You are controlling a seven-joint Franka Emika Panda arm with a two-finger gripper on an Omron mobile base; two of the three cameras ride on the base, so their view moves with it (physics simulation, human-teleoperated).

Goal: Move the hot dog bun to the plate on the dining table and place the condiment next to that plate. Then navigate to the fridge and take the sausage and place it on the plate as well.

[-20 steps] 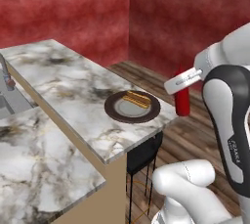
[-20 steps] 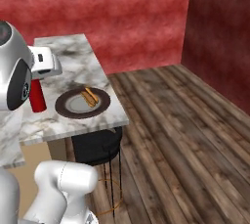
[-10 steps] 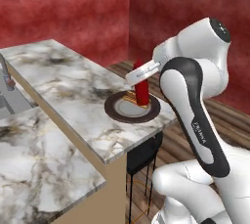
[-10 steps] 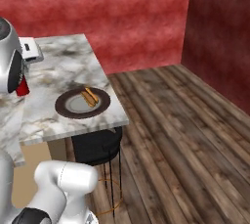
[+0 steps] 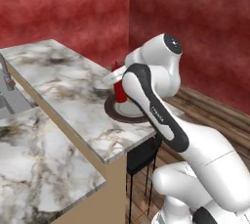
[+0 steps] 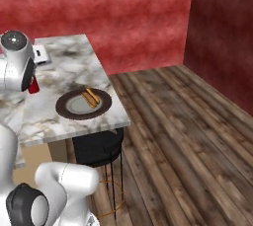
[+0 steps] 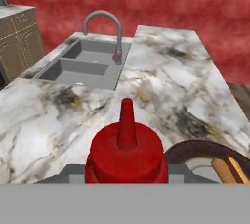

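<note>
Hand: your hand (image 7: 127, 178) is clamped on the condiment bottle, jaws partly apart, one on each side of the bottle's body just under the cap.
Condiment bottle: the dark red squeeze bottle (image 7: 127, 150) stands upright in the grip, nozzle up; in the left base view you catch it (image 5: 118, 89) behind the forearm, over the far left edge of the plate.
Why held so: you judge the upright hold lets it go straight down onto its base beside the plate without tipping.
Plate: the dark brown plate (image 6: 66, 111) sits near the end of the dining table (image 6: 79, 67); in the hand view its rim (image 7: 195, 145) shows just beside the bottle.
Hot dog bun: the bun (image 6: 90, 97) already lies on the plate, toward one side, leaving room for the sausage.
Set-down spot: you look best served by the bare marble beside the plate on the sink side.
Sink: the sink (image 7: 83, 64) and its curved faucet (image 7: 103, 27) lie right beside the table, on its left.
</note>
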